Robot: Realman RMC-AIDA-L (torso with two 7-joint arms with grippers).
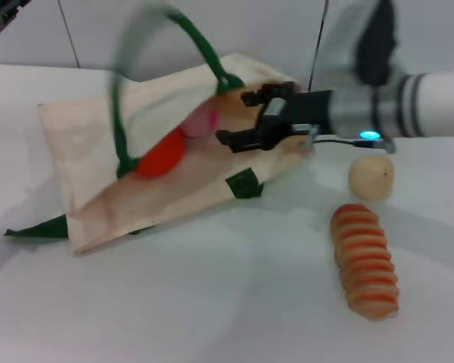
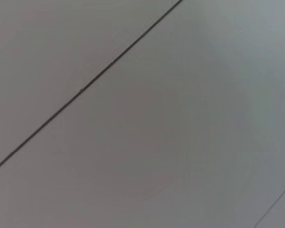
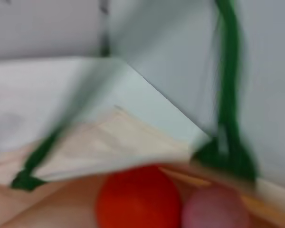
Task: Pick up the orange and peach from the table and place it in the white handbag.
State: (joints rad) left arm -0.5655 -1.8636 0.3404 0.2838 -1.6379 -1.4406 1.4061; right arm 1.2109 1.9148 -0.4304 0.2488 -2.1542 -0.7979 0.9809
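Note:
The white handbag (image 1: 98,144) lies on the table with its mouth held up and a green strap (image 1: 200,45) arching above it. Inside the mouth sit the orange (image 1: 160,157) and, just right of it, the pink peach (image 1: 200,121). My right gripper (image 1: 233,117) hovers open at the bag's mouth, right beside the peach, with nothing between its fingers. The right wrist view looks into the bag (image 3: 118,142) at the orange (image 3: 137,199) and the peach (image 3: 216,209). My left gripper is only partly in sight; its wrist view shows only a grey wall.
A pale beige round fruit (image 1: 371,176) sits right of the bag. In front of that fruit lies a ridged orange-tan bread loaf (image 1: 365,259). A loose green strap end (image 1: 38,227) trails from the bag's left corner.

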